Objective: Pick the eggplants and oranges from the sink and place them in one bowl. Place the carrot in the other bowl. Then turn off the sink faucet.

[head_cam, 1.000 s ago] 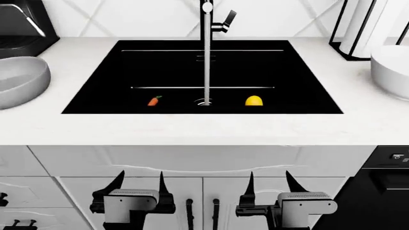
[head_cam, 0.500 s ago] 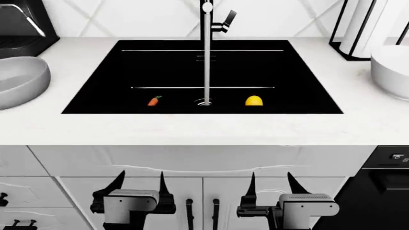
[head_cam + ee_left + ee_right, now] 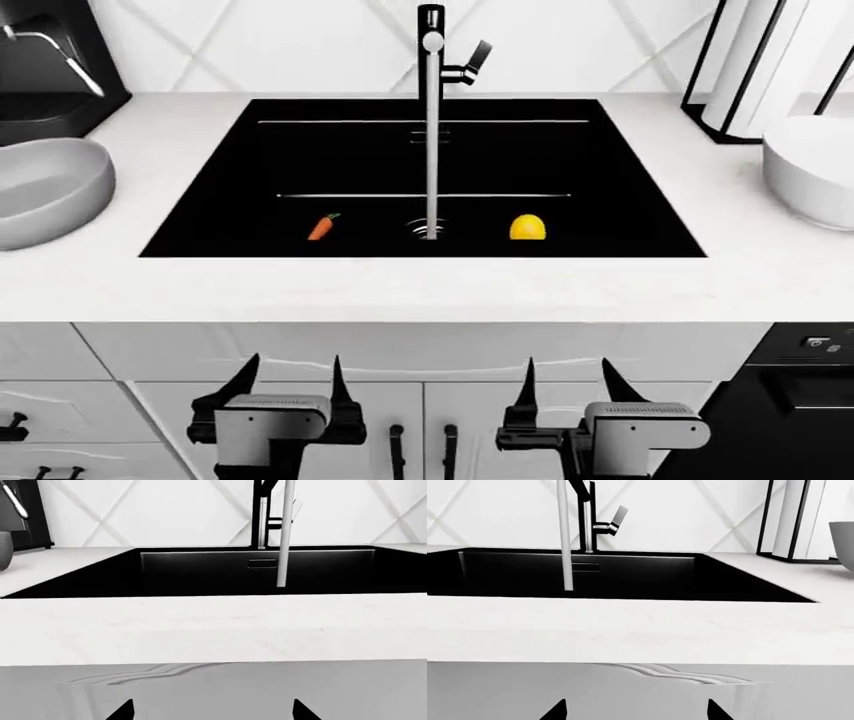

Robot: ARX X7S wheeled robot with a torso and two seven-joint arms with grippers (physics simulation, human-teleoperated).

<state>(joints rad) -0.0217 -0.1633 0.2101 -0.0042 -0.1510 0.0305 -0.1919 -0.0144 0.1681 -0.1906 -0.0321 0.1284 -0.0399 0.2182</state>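
In the head view the black sink (image 3: 614,170) holds the carrot (image 3: 320,227) left of the drain and the orange (image 3: 529,228) right of it. No eggplant shows in any view. The black faucet (image 3: 430,40) stands at the back, and a stream of water (image 3: 431,150) runs from it down to the drain. The grey bowl (image 3: 47,190) sits on the counter to the left, the white bowl (image 3: 814,165) to the right. My left gripper (image 3: 294,375) and right gripper (image 3: 567,378) hang open and empty below the counter's front edge, facing the cabinet doors.
A black coffee machine (image 3: 54,60) stands at the back left and a paper-towel holder (image 3: 747,70) at the back right. The white counter front (image 3: 213,630) crosses the middle of the wrist views. A black oven (image 3: 801,400) is at the lower right.
The head view has shifted, so the sink, bowls and counter now sit lower in the picture. Both grippers stay open at about the same place.
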